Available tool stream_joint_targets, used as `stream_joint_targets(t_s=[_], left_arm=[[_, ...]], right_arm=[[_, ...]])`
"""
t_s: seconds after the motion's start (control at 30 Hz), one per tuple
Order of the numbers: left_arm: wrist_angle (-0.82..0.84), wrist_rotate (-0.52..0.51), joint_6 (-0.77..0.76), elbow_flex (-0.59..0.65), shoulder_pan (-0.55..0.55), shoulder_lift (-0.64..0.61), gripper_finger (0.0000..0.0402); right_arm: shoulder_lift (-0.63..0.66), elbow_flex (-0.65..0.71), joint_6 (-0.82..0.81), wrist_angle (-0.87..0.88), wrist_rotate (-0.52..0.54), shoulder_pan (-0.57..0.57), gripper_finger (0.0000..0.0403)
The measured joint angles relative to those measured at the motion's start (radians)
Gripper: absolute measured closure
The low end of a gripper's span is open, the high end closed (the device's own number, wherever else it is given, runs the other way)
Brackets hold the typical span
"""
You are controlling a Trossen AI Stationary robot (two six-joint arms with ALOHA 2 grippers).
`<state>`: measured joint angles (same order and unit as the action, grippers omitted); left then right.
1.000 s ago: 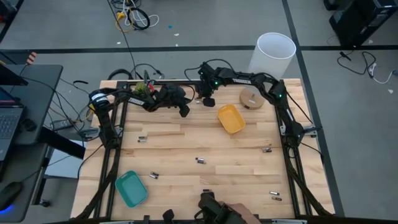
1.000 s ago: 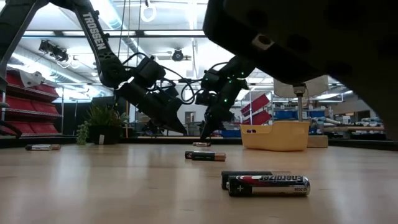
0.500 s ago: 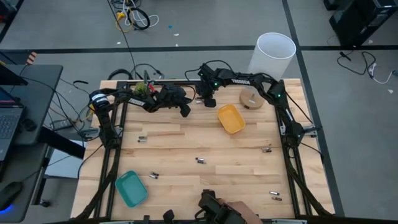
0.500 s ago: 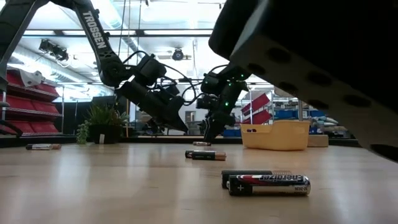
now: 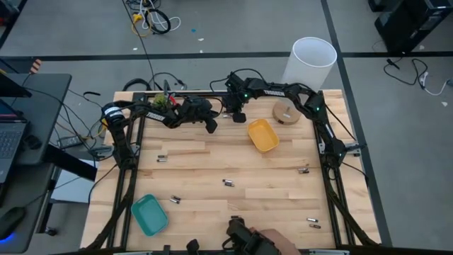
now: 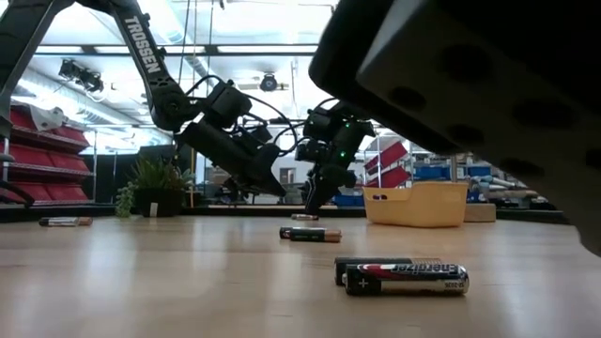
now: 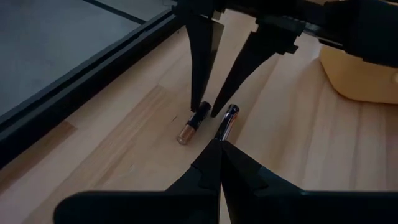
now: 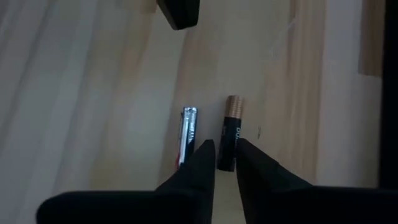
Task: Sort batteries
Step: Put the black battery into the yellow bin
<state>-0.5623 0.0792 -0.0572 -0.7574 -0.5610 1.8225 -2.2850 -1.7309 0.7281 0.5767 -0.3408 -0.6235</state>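
Note:
Two batteries lie side by side on the wood near the table's far edge: a black one with a copper end and a silvery one. My right gripper comes down on the black one, its fingers on either side of the dark end. My left gripper is shut and hovers just short of the silvery battery, touching nothing. Other batteries lie scattered on the table. The yellow tray stands to the right of the grippers. The teal tray is near the left front corner. My right gripper has the black battery's dark end between its two parted fingertips, not yet gripped. The fingers slant down from above and from the table's right. They lie roughly along the battery. The battery lies flat on the table, its copper end pointing away from the fingers.
A round wooden disc lies at the far right, and a white bin stands beyond the table. At the near edge a person's hand holds a dark device. That device fills the low view's upper right. Two batteries lie close to the low camera.
Both arms have stayed over the two batteries at the far edge. The dark device at the near edge has shifted in front of the low camera.

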Motion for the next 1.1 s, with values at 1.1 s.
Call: stream_joint_targets(t_s=[1.1], left_arm=[[0.001,-0.012,-0.085,-0.108,-0.016,0.107,0.0385]], right_arm=[[0.075,0.001,-0.108,0.21,0.084,-0.003,0.0345]])
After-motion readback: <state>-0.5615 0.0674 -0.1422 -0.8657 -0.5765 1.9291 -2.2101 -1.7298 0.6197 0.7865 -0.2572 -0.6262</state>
